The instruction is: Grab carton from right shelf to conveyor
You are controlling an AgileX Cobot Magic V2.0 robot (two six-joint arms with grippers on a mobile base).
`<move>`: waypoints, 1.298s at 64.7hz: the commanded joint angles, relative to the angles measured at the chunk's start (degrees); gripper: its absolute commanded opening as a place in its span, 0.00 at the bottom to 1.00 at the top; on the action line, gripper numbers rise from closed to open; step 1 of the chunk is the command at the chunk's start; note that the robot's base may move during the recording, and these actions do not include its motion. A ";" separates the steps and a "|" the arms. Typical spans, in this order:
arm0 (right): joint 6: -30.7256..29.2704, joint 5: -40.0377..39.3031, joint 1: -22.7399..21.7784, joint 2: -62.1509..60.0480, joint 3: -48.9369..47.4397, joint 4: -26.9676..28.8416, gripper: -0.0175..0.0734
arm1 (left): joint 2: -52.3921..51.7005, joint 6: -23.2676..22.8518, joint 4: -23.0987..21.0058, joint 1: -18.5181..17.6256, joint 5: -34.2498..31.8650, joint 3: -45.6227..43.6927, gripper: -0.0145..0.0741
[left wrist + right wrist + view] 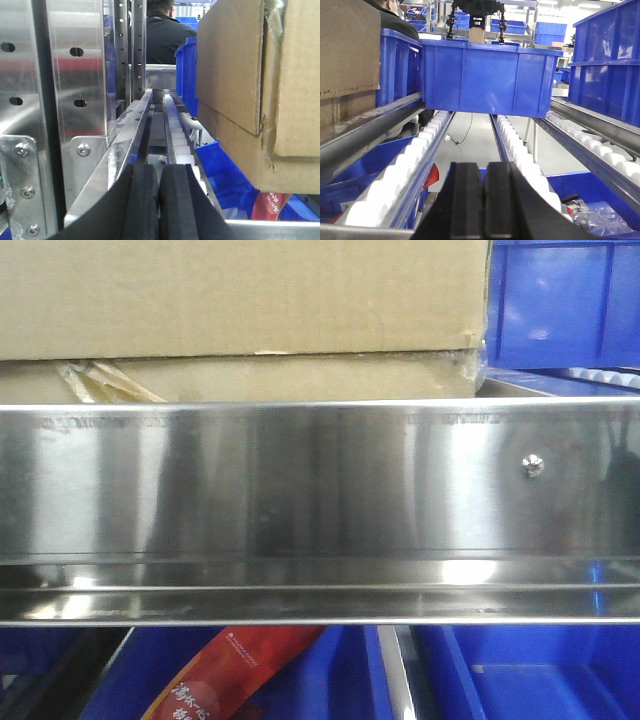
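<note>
From the front, the large plain brown corrugated cardboard carton point(240, 300) sat on the stainless-steel rack shelf point(300, 602). Its left side and top were cut off by the frame, and its base was hidden behind the wide brushed front rail point(200, 490). A wad of yellowish clear tape point(105, 382) showed at the carton's lower left. A small screw point(533, 466) sat towards the right of the rail, and a blue plastic bin point(565, 300) stood just beside the carton's right edge. Below the rail, a red printed packet point(240, 665) lay in another blue bin, with only part of it visible.

In the left wrist view, perforated steel uprights point(80, 75) filled the left. The left gripper point(159, 200) had its black pads pressed together with nothing between them. A track of white rollers point(175, 135) ran away from it towards a person in a black top point(162, 35), whose head was cropped. The carton loomed on the right, overhanging.

In the right wrist view, a corner of the carton showed at the far left. The right gripper point(483, 200) was likewise closed and empty. It pointed along roller lanes point(410, 160) towards a blue crate point(485, 75) spanning them. Stacked blue bins point(610, 65) stood on the right, in a bright warehouse hall.
</note>
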 commanded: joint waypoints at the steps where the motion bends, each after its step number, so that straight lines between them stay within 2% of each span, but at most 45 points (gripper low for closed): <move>1: -0.32 -0.83 0.11 -0.19 0.00 -0.22 0.12 | -0.31 -0.02 0.21 0.19 -0.70 -0.09 0.16; 48: -0.32 -2.60 0.11 -0.19 0.00 -0.22 0.12 | -0.31 -0.02 0.21 0.17 -1.01 -0.09 0.16; 67: -0.04 -3.96 0.11 -0.19 0.00 -0.08 0.12 | -0.31 -0.02 0.10 0.17 -4.73 -0.09 0.16; 73: 0.67 -5.42 0.11 -0.19 0.00 2.60 0.12 | -0.31 -0.02 0.10 0.17 -7.98 -0.09 0.15; 79: 0.67 -3.91 0.11 -0.19 -1.24 3.12 0.12 | -0.31 -0.02 0.10 0.17 -9.06 -0.55 0.15; 84: 0.67 1.19 0.11 -0.19 -4.50 3.12 0.12 | -0.31 -0.02 0.10 0.17 -7.31 -4.30 0.15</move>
